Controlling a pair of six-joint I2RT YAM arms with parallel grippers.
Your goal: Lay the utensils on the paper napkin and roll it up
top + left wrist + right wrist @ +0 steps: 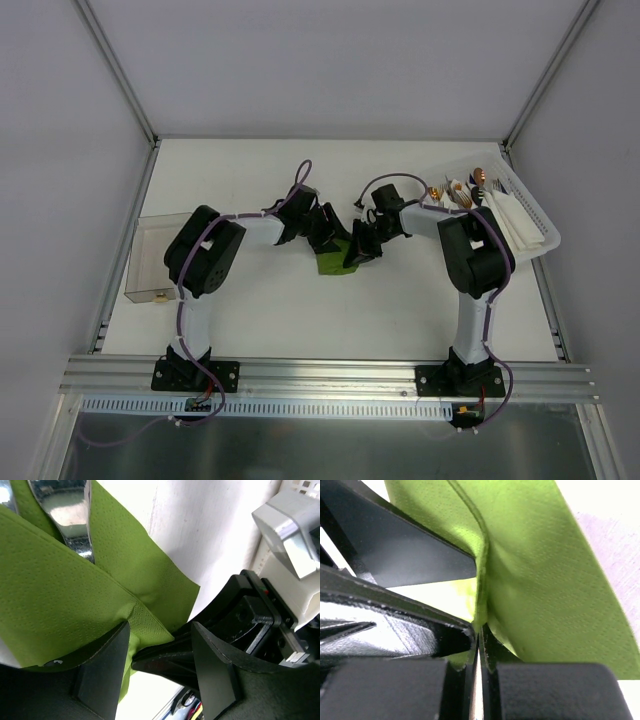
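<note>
Right pincer (480, 632) is clamped tight on a raised fold of the napkin (545, 580). Left pincer (161, 635) sits just left of it with its jaws apart, and a napkin corner and the right one's tip are in the gap. A spoon (70, 510) lies on the napkin, mid tabletop (300, 320). There's a basket (535, 225) far right.
</note>
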